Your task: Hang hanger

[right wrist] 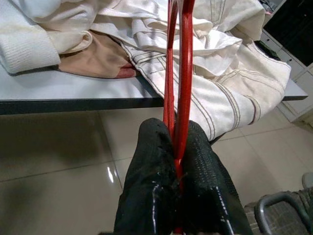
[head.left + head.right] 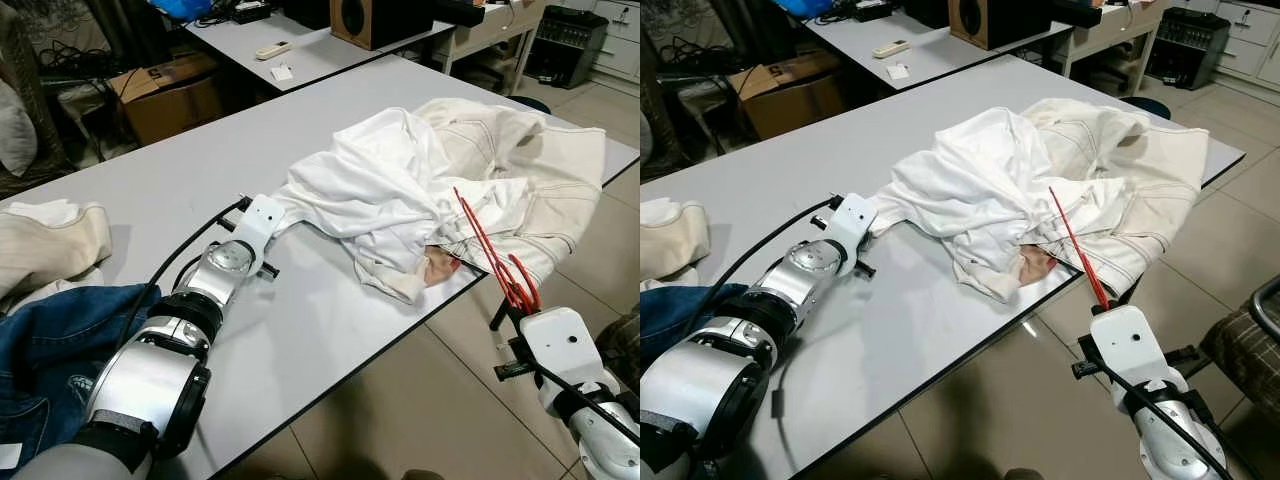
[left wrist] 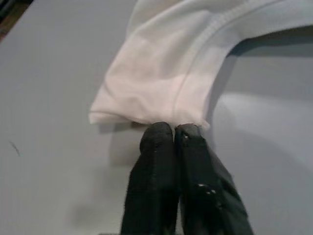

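Right claw (image 1: 177, 161) sits lower right of the head views, off the tabletop (image 2: 180, 190) edge, fingers clamped tight on the red hanger (image 2: 492, 255). The hanger pokes up and away from the claw toward the clothes pile at frame centre, its far end over the cream jacket (image 2: 540, 170). Looks like thin wire or plastic, so light and stiff-ish but prob. springy; it's pinched at one narrow end, so it could twist or pivot in the grip if it snags on cloth.

Left claw (image 3: 173, 134) is mid-left of the frame, down on the tabletop, fingers pressed together at the hem of the white shirt (image 2: 370, 180). Wrist view shows the tips meeting right at the fabric edge; can't say for sure any cloth is actually caught between them. Shirt's soft, floppy, bunched up w/ the jacket, so it'll drag and drape rather than hold shape. Best hold is a seam or hem, where it's thicker.

Jeans (image 2: 50, 350) lower left, another cream garment (image 2: 50, 240) at left edge, both well apart from the action. Cardboard box (image 2: 165, 90) and speaker (image 2: 370, 18) up top, bkgd only.

No rail or hook visible to hang on yet.
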You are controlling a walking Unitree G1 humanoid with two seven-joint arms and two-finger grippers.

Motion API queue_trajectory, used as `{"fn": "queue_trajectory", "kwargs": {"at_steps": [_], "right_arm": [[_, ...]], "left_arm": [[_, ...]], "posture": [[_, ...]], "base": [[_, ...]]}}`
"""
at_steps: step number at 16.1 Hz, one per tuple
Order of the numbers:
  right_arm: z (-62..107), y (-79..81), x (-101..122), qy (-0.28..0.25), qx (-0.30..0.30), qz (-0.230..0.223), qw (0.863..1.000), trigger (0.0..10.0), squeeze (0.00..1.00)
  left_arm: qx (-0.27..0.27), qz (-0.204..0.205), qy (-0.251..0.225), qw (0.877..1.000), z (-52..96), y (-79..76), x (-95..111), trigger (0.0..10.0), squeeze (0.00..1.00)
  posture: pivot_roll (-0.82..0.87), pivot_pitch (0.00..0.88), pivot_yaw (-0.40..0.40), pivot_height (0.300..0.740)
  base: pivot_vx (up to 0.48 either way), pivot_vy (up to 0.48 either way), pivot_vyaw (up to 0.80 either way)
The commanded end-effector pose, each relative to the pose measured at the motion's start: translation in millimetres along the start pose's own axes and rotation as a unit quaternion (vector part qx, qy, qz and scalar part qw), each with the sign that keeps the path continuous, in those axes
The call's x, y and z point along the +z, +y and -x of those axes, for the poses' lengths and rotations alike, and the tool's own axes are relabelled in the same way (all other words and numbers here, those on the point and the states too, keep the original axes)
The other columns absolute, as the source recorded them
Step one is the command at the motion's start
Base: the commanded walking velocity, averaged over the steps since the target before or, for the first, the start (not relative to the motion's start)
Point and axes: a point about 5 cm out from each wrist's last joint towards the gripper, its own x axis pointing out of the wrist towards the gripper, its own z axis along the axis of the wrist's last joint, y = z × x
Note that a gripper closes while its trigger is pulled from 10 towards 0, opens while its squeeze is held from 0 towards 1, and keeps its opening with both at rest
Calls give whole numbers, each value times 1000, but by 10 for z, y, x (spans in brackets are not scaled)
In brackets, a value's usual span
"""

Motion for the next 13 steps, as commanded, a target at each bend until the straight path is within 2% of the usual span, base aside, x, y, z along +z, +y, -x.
{"fn": "queue_trajectory", "kwargs": {"at_steps": [1, 2, 3, 4, 5, 6, 9, 11, 13], "right_arm": [[12, -3, 12, -5, -1, 3, 1000, 10000, 0], [13, -5, 12, -5, -2, 3, 1000, 10000, 0], [17, -14, 11, -5, -4, 4, 1000, 10000, 0], [22, -18, 9, -5, -6, 5, 1000, 10000, 0], [25, -21, 7, -5, -8, 5, 1000, 10000, 0], [25, -21, 8, -5, -8, 5, 1000, 10000, 0], [15, -9, 15, -8, -1, 7, 1000, 10000, 0], [14, -21, 34, -11, 0, 9, 1000, 10000, 0], [17, -27, 37, -12, 0, 10, 1000, 10000, 0]], "left_arm": [[11, 1, -11, 1000, 11, 71, 20, 0, 0], [7, 0, -17, 1000, 12, 70, 39, 0, 0], [-8, -8, -47, 999, 20, 68, 122, 2667, 0], [-10, -20, -74, 997, 35, 92, 184, 10000, 0], [-4, -12, -95, 995, 49, 126, 225, 10000, 596], [-9, 10, -99, 995, 49, 120, 228, 10000, 1000], [-25, 38, -87, 995, 23, 12, 157, 10000, 1000], [-32, 43, -69, 996, 6, -80, 90, 10000, 1000], [-33, 48, -69, 996, 2, -104, 84, 10000, 1000]], "posture": [[-280, 0, 120, 740], [-283, 0, 122, 740], [-289, 0, 129, 740], [-289, 0, 129, 740], [-291, 0, 133, 740], [-288, 0, 131, 740], [-287, 0, 126, 740], [-293, 0, 124, 740], [-293, 0, 124, 740]], "base": [[0, 0, 0], [0, 0, 0], [0, 0, 0], [0, 0, 0], [0, 0, 0], [0, 0, 0], [0, 0, 0], [0, 0, 0], [0, 0, 0]]}}
